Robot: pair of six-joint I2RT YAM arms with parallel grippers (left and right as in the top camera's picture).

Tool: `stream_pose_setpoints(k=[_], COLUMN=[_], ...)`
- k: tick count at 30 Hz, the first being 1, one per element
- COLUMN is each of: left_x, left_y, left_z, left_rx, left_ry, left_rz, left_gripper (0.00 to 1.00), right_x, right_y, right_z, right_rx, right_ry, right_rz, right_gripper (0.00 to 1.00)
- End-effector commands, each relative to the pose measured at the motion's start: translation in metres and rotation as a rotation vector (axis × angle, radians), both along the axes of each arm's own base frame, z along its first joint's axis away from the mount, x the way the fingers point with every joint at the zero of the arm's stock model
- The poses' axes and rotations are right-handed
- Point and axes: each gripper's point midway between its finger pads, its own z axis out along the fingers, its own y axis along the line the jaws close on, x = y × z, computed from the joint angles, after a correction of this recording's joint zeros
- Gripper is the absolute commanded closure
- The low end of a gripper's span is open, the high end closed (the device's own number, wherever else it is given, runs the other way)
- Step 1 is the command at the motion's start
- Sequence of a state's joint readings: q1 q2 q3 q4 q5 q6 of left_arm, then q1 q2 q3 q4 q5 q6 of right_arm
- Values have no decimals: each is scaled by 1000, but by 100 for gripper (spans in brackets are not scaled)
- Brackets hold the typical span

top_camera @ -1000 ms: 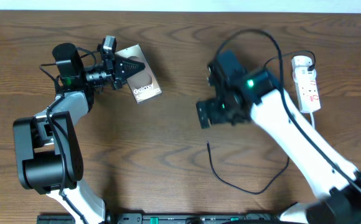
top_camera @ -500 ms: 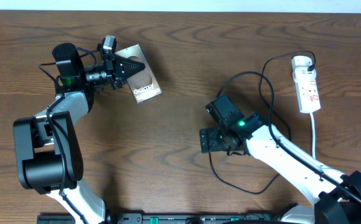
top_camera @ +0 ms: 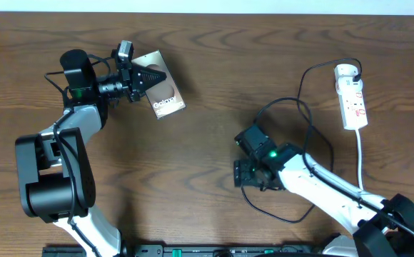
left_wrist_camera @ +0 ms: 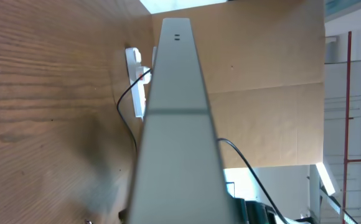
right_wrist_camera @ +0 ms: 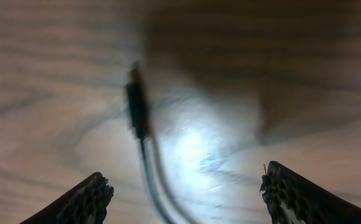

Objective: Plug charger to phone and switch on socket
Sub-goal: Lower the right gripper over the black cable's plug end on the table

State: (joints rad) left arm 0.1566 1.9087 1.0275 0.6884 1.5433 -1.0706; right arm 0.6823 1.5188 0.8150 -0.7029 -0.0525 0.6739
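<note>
The right hand (right_wrist_camera: pixel 187 196) hangs released over the brown wooden table (top_camera: pixel 207 135). The small black plug tip (right_wrist_camera: pixel 137 109) of the thin black charger cable (top_camera: pixel 293 220) lies on the table between its spread fingers. The left hand (top_camera: pixel 144 76) is clenched on the flat bronze-brown phone (top_camera: pixel 165 96), well apart from the plug tip; the narrow white power strip (top_camera: pixel 352 96) lies at the table's far right.

So we've got a dark brown wood-grain table (top_camera: pixel 207 135), pretty glossy, with a bright glare patch on it in the right wrist view. Over at the far right lies the white power strip (top_camera: pixel 352 96), and its white cord (top_camera: pixel 360 160) runs along the wood toward the near edge. The round white adapter (top_camera: pixel 345 70) sits at the strip's far end. The thin black charger cable (top_camera: pixel 301 80) loops from it across the wood toward the middle. Its plug tip (right_wrist_camera: pixel 137 109) lies flat on bare wood. The phone (top_camera: pixel 165 96) is at the far left, held up off the table in the left hand.
</note>
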Motion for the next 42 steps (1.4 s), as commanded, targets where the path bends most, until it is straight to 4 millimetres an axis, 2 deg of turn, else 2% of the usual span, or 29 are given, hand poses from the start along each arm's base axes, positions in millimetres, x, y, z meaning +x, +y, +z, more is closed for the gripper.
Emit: stream_pose_setpoints(k=[1,6,17,25,28,42], left_x=[-2,-2,-2,-2,-2,-2], left_y=[0,0,0,0,0,0], left_z=[11,11,11,11,11,11], left_rx=[5,5,5,6,6,6], left_ry=[-64,-64,-64,-67,-68,-68], left_rz=[-27,-27,-26,-26,-26,-27], left_gripper=[93,93,93,93,93,93], right_x=[-4,-5,-5,-2,0,12], right_y=[14,16,17,19,19,19], right_z=[2,-1,-21,-21,-21,-20], right_rx=[17,-5,-35,-27,-30,-38], right_ry=[-28,-41,-7,-18,-25,-82], right_rz=[18,-8,-9,-11,-12,-23], right_gripper=[23,23,30,41,47,50])
